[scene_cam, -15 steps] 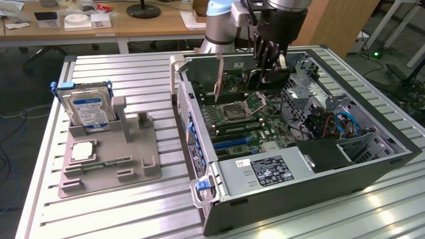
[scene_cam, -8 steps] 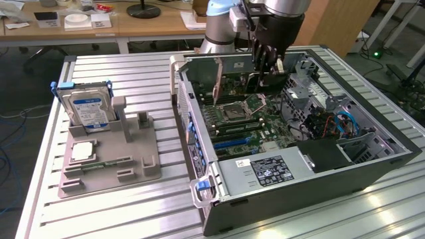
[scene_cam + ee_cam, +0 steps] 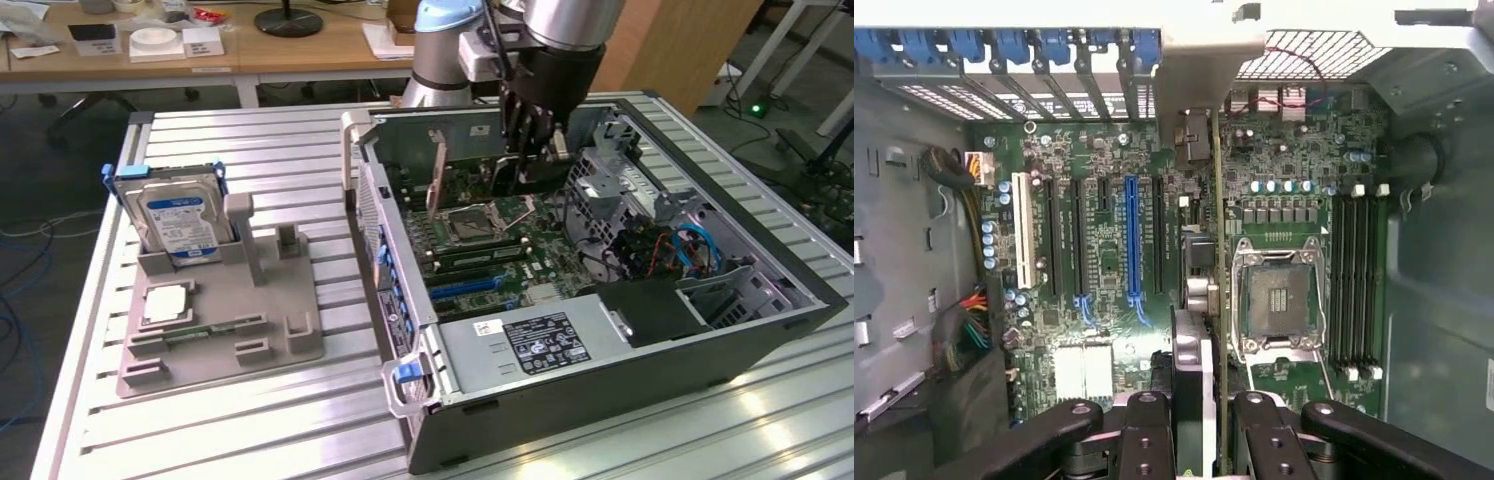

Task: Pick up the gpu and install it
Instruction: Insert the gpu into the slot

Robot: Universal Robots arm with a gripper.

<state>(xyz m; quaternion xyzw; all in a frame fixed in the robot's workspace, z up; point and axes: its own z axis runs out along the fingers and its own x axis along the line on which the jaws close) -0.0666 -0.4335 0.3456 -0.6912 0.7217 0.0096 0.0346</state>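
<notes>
Install step: gpu [image 3: 1192, 350] held inside the case [image 3: 747, 335]
Gripper [image 3: 1199, 425] part-closed on the gpu, edge-on over the motherboard [image 3: 1104, 255]; seating likely calls for its edge square to a slot, bracket at the rear.

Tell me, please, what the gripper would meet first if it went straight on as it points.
Probably the green motherboard, reached first by the flat black-shrouded gpu card the gripper grips edge-on; its depth is unclear.
</notes>
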